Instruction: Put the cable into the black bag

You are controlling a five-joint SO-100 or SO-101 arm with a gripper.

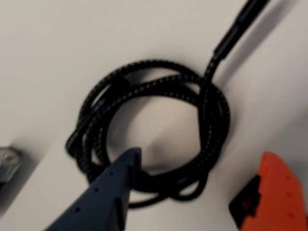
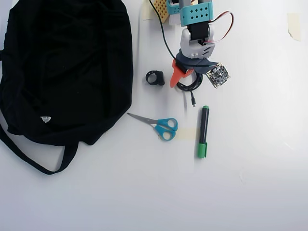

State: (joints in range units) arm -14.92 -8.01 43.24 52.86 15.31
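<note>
- Wrist view: the gripper [image 1: 192, 187] hung spread — blue finger [image 1: 113, 192] inside the coiled cable [image 1: 154, 127], orange finger [image 1: 276, 192] outside. Closing on the near strands looked best.
- Overhead view: the cable [image 2: 191, 86] lay near the table's top edge, with the black bag [image 2: 67, 67] well apart at its left edge.

In the overhead view the arm hides most of the thin black coiled cable [image 2: 190, 86]; the wrist view is blurred.

Fingers [image 1: 122, 185] astride cable [image 1: 211, 120] coil, apart.
</note>
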